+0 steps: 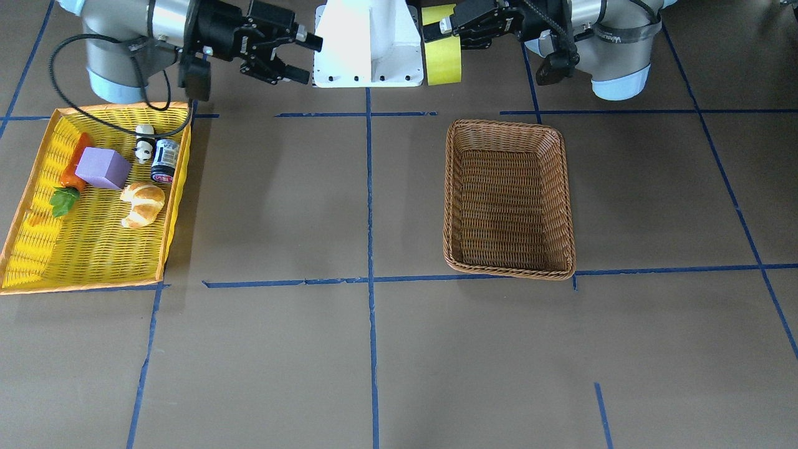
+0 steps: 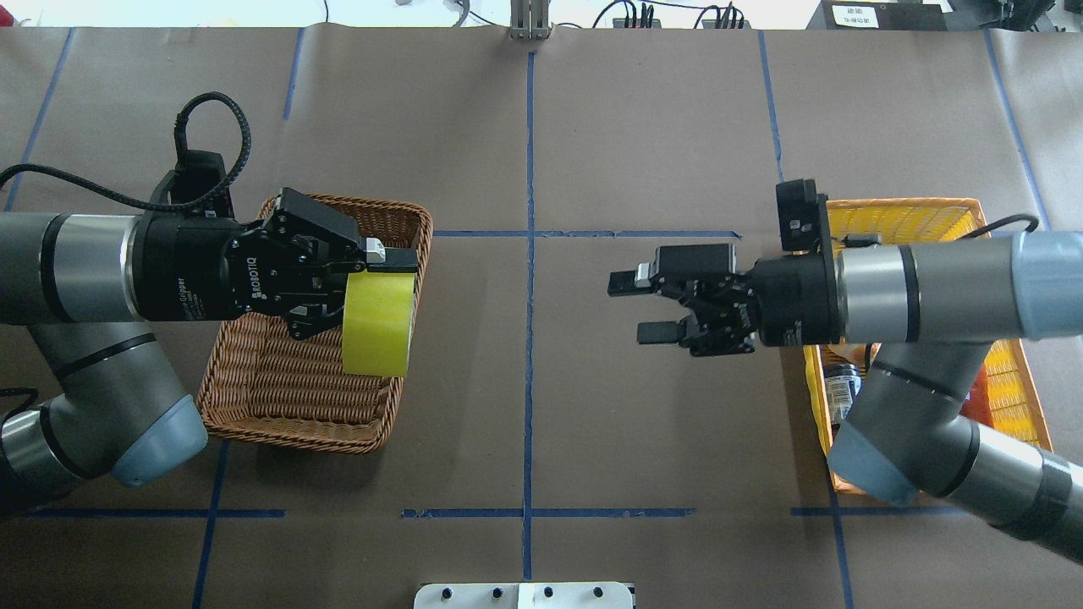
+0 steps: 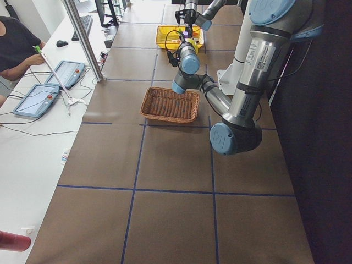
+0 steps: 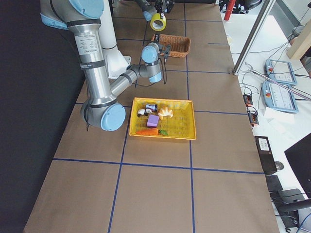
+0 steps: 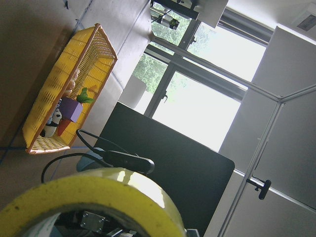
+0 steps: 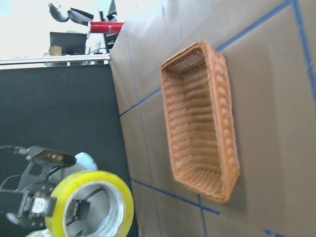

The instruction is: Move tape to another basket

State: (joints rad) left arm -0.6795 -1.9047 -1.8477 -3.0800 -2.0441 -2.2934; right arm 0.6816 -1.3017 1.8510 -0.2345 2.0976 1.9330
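My left gripper (image 2: 372, 288) is shut on the yellow tape (image 2: 376, 321) and holds the roll on edge, high above the table. In the overhead view the roll shows over the right end of the brown wicker basket (image 2: 254, 397). The front view shows the tape (image 1: 441, 53) up near the robot's base, behind the basket (image 1: 508, 199), which holds nothing. The right wrist view shows the tape (image 6: 91, 202) with its grey core, and the basket (image 6: 202, 123). My right gripper (image 2: 634, 306) is open and empty, in the air over the table's middle, facing the tape.
A bright yellow basket with an orange rim (image 1: 37, 249) stands under my right arm. It holds a croissant (image 1: 143, 204), a purple block (image 1: 103, 168), a carrot (image 1: 72, 178), a panda figure (image 1: 144, 148) and a small can (image 1: 165, 161). The white robot base (image 1: 368, 43) stands between the arms.
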